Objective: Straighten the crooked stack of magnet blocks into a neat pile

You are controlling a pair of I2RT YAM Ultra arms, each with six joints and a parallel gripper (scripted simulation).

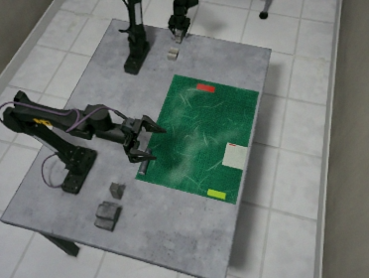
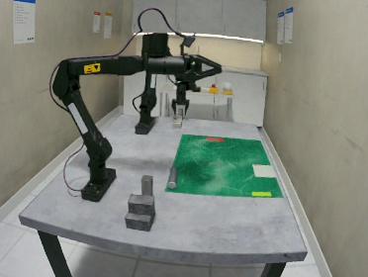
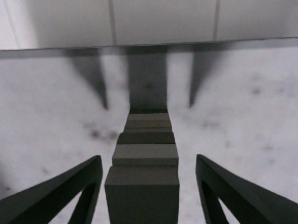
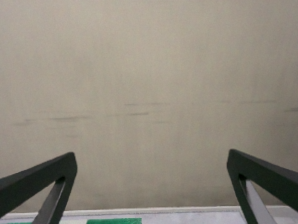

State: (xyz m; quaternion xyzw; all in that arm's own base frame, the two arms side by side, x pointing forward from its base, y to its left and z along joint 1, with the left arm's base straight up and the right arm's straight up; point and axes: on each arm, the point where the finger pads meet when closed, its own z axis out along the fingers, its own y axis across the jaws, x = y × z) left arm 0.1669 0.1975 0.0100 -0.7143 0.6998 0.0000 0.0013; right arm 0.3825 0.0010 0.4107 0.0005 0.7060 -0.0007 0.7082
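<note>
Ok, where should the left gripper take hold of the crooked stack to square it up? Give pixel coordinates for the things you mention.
Probably from above, across the stepped end faces of the crooked stack (image 1: 173, 54) (image 2: 177, 125) (image 3: 143, 197), with the left gripper (image 1: 179, 41) (image 2: 180, 115) (image 3: 148, 163) turned about a quarter turn. The flanks facing its fingers look nearly flush; the offsets run crosswise, so pinching there should push the blocks into line.
</note>
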